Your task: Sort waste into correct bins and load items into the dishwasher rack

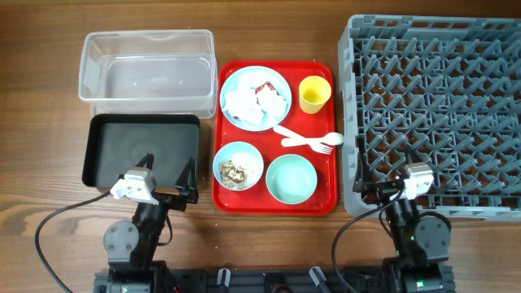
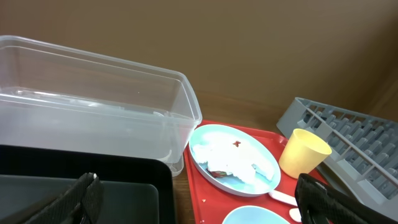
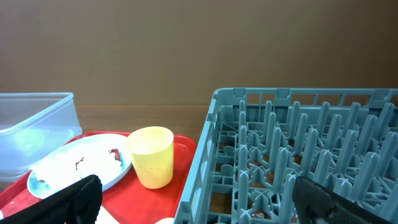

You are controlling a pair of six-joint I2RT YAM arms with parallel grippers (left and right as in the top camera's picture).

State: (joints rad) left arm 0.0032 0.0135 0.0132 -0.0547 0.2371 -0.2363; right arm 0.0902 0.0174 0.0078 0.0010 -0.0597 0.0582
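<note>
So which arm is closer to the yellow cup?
Right. The right arm is at the rack's near corner, just beside the red tray holding the cup. The left arm is farther, over the black tray.

Wooden table [image 1: 41, 122]: clear tub [image 1: 146, 34] and black tray [image 1: 138, 146] left, red serving tray [image 1: 327, 183] middle, grey rack [image 1: 440, 98] right.

From my end, the only extras are a flat red plastic serving tray [image 1: 326, 195] lying mid-table on the brown wood-grain tabletop [image 1: 41, 106], plus a plain brown wall [image 3: 199, 43] behind in both wrist views.
</note>
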